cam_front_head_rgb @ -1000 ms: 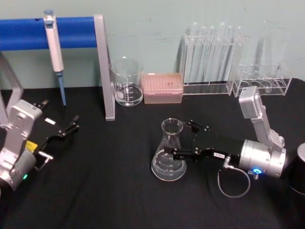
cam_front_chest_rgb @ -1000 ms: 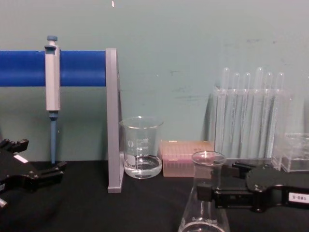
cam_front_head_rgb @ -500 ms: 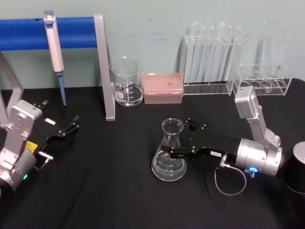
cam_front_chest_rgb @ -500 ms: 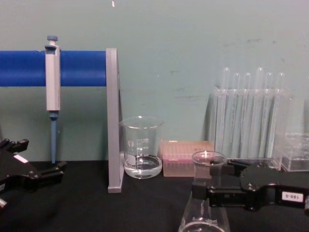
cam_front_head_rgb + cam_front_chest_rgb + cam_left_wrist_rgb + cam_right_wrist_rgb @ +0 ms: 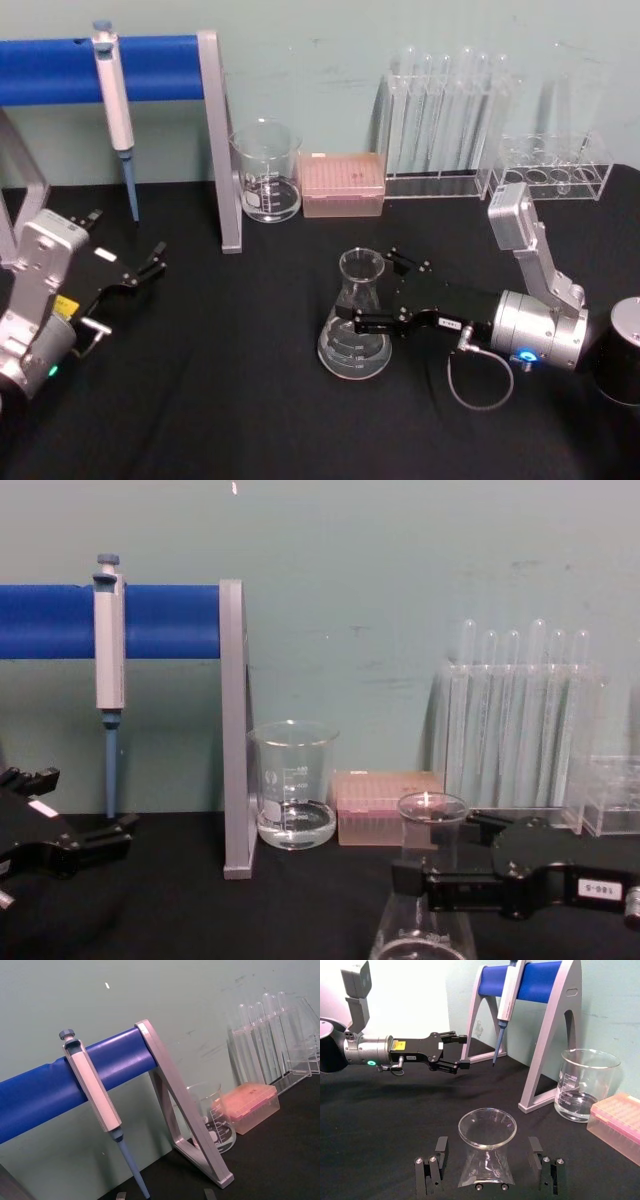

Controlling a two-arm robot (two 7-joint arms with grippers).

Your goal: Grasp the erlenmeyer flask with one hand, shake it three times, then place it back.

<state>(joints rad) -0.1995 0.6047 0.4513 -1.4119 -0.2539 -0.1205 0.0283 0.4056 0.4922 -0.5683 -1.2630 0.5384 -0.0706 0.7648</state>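
The erlenmeyer flask (image 5: 355,338) stands upright on the black table, clear glass with a little liquid at its base. It also appears in the chest view (image 5: 430,815) and close up in the right wrist view (image 5: 487,1132). My right gripper (image 5: 372,288) lies level with the flask's neck, open, one finger on each side. The right wrist view shows the gripper (image 5: 488,1160) with a gap between each finger and the glass. My left gripper (image 5: 128,235) rests open at the table's left side, far from the flask, and the right wrist view shows it (image 5: 461,1051) too.
A blue-barred stand (image 5: 218,140) holds a pipette (image 5: 115,100) at the back left. A beaker (image 5: 266,172), a pink tip box (image 5: 342,184) and test-tube racks (image 5: 440,120) line the back wall. A dark cylinder (image 5: 625,350) sits at the right edge.
My right gripper has slid a little further left, so its fingers reach deeper past the flask's neck. The flask and the left arm have not moved.
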